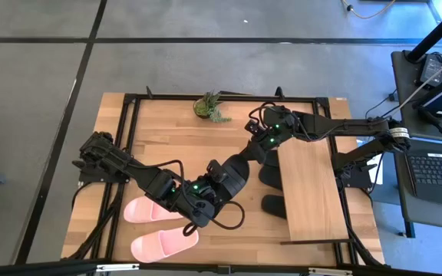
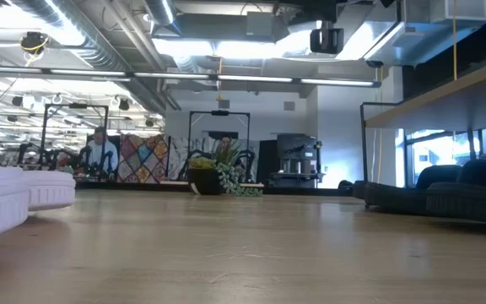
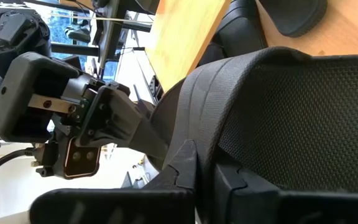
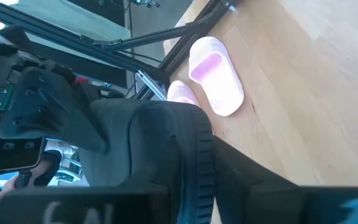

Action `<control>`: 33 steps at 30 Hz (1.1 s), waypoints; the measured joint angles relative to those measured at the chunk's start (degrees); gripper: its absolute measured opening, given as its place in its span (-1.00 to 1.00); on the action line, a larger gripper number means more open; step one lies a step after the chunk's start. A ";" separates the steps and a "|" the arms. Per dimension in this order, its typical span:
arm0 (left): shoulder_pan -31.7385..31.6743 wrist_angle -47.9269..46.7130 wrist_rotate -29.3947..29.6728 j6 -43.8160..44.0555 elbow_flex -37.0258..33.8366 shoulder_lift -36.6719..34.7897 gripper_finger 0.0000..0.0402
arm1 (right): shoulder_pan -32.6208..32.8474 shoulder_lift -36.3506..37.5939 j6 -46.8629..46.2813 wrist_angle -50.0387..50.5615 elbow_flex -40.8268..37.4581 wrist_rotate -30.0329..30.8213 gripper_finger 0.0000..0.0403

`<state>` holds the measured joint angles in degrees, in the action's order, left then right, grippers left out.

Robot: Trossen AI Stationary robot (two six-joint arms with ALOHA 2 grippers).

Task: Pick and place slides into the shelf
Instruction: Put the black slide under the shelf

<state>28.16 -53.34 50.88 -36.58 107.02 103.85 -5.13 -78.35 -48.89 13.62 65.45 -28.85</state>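
Both claws meet on 1 black slide [image 1: 232, 178] held above the desk [image 1: 167, 130]: left claw [image 1: 206, 201] clamps its strap, right claw [image 1: 261, 147] pinches the other end. Judged light, flexible, grippy; strap edge suits holding.

A grey floor [image 1: 206, 69] crossed by dark seams surrounds the wooden table [image 1: 167, 130]. A laptop [image 1: 440, 170] sits on a side desk. Across the room, ceiling lights [image 2: 226, 46] glow beneath exposed ducts [image 2: 99, 34], a potted plant [image 2: 218, 173] stands on the table's far edge, and a patterned panel [image 2: 146, 159] hangs behind (a person [image 2: 99, 152] beside it)
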 joint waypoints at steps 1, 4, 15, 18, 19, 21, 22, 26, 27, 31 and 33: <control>0.00 -0.01 0.01 0.00 0.00 0.00 -0.96 | 0.00 0.00 0.38 0.02 0.00 -0.09 -0.70; 0.00 -0.02 0.06 0.00 0.00 0.00 -0.94 | 0.00 0.00 1.99 0.03 0.00 -0.17 -0.76; 0.09 -0.07 -0.40 -0.23 0.00 0.00 -0.82 | 0.04 0.00 3.01 -0.01 0.00 -0.56 -0.76; 0.09 -0.07 -0.35 -0.23 0.00 0.00 -0.78 | 0.04 0.00 3.54 -0.01 0.00 -0.58 -0.76; 0.09 -0.07 -0.30 -0.23 0.00 0.00 -0.76 | 0.04 0.00 3.91 -0.01 0.00 -0.58 -0.77; 0.09 -0.07 -0.25 -0.22 0.00 0.00 -0.71 | 0.04 0.00 4.16 -0.03 0.00 -0.58 -0.77; 0.09 -0.07 0.02 -0.22 0.00 0.00 -0.68 | 0.04 0.00 4.17 -0.03 0.00 -0.62 -0.77; 0.07 -0.09 0.57 -0.10 0.00 0.00 -0.58 | 0.04 0.00 4.22 -0.10 0.00 -0.78 -0.77; 0.07 -0.09 0.70 0.21 0.00 0.00 -0.55 | 0.04 0.00 4.24 -0.11 0.00 -0.80 -0.77; 0.02 -0.02 0.91 0.83 0.00 0.00 -0.41 | 0.04 0.00 4.47 -0.14 0.00 -0.82 -0.77; 0.02 0.00 1.04 2.40 0.00 0.00 -0.32 | 0.08 0.00 4.96 -0.16 0.00 -0.82 -0.77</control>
<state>28.18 -53.34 51.92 -34.17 107.02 103.85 -5.05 -78.35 -43.92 13.45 65.45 -29.67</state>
